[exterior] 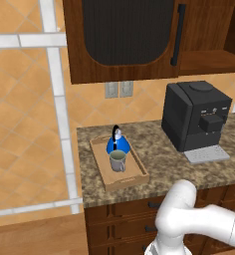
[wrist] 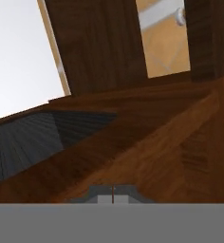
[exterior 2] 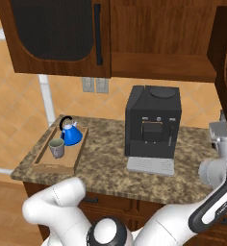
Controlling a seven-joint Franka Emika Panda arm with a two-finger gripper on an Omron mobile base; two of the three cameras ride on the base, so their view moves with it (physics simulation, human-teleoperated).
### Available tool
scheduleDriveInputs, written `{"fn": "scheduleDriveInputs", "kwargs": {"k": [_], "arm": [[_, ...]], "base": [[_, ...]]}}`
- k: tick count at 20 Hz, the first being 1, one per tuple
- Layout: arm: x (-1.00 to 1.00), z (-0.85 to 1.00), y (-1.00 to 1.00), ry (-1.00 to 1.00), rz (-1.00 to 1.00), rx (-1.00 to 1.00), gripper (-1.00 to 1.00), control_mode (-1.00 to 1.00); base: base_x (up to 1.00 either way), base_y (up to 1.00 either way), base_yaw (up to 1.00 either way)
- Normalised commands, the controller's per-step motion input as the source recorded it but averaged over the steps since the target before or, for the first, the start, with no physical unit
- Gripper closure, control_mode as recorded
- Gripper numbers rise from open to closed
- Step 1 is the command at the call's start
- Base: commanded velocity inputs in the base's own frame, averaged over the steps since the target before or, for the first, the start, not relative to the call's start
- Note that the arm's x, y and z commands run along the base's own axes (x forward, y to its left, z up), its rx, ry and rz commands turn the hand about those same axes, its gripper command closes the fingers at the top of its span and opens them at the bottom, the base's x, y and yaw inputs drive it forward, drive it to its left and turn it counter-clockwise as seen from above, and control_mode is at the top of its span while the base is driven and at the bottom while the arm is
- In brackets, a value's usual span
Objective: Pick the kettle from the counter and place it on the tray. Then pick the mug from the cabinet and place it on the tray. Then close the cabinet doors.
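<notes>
Closing cabinet doors [exterior: 124, 37]: kettle [exterior: 118, 144] and mug [exterior: 117, 161] sitting in tray [exterior: 133, 180] on countertop. Gripper [wrist: 113, 195] pressed together (against wood); risking slipping off door edge.

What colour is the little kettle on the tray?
Bright blue kettle, with a black handle; clearest in the right base view.

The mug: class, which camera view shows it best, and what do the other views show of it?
The left base view: the mug appears nearest there, upright in the tray in front of the kettle. The right base view shows it smaller, beside the kettle. The hand view faces dark cabinet wood instead.
</notes>
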Motion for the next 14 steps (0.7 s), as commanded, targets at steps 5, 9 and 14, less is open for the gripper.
{"fn": "scheduleDriveInputs", "kwargs": {"k": [5, 9, 14], "arm": [[0.34, 0.36, -0.06, 0.0, 0.0, 0.11, 1.0, -1.0], [0.29, 0.3, -0.07, 0.0, 0.0, 0.1, 1.0, -1.0], [0.41, 0.01, -0.06, 0.18, 0.0, 0.03, 1.0, -1.0]], "base": [[0.0, 0.0, 0.0], [0.0, 0.0, 0.0], [0.0, 0.0, 0.0]]}}
